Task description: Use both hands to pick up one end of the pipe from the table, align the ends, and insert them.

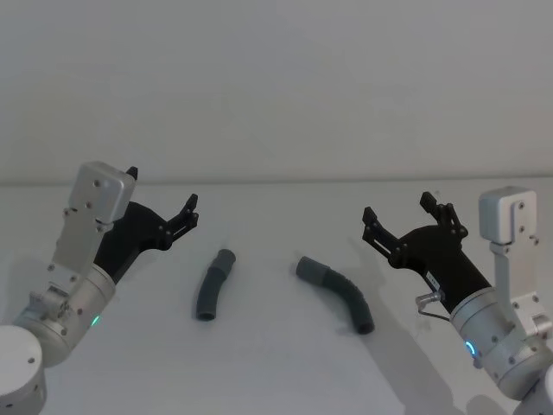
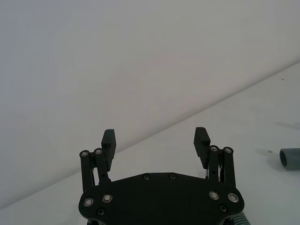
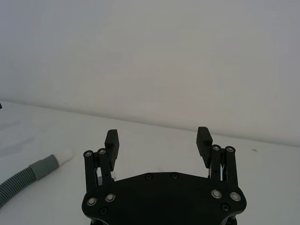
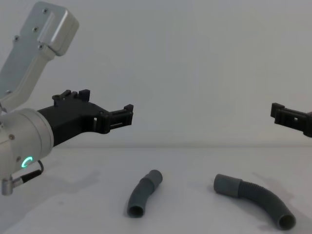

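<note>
Two dark grey pipe pieces lie on the white table (image 1: pixel 276 372). The short ribbed piece (image 1: pixel 214 285) (image 4: pixel 144 192) rests left of centre, its narrower tip (image 1: pixel 225 258) pointing away from me. To its right lies the longer ribbed piece (image 1: pixel 339 292) (image 4: pixel 258 201), with its smooth collar (image 1: pixel 309 270) (image 3: pixel 42 168) turned toward the short one. My left gripper (image 1: pixel 162 192) (image 2: pixel 155 136) hovers open, above and left of the short piece. Off to the right of the longer piece, my right gripper (image 1: pixel 398 207) (image 3: pixel 158 136) hangs open above the table. Both hold nothing.
A pale grey-white wall (image 1: pixel 276 86) rises behind the table's far edge. A hand-width gap of bare table separates the two pipe pieces. Nothing else stands on the surface.
</note>
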